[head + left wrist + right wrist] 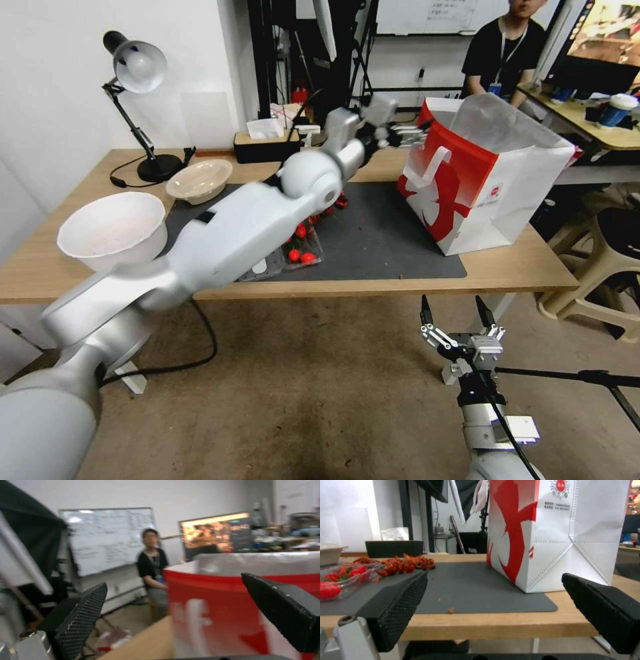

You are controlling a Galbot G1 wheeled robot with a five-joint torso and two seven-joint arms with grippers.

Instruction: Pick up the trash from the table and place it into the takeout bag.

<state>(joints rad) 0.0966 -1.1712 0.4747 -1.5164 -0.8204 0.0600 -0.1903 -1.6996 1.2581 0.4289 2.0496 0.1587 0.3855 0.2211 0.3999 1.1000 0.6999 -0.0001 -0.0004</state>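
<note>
Left gripper raised over the table's far side, just beside the bag's rim, fingers spread and nothing between them; in the left wrist view the pads stand wide apart with the red wall of the bag close ahead. Right gripper parked low in front of the table edge, fingers likewise apart and empty, facing the bag's white side across the mat. Bag upright on the mat's right end, mouth open, lined with pale plastic; contents hidden. Of the trash, a shallow beige bowl left on the table, at the mat's far left corner behind the deep white bowl. Probably light, stiff and a bit slick; best pinched across the rim, one finger inside and one outside, and likely to tip if gripped too near one edge. White bowl seemingly empty. Clear tray holding red strawberries, half hidden under the left arm; red scraps loose on the mat beside it.
</note>
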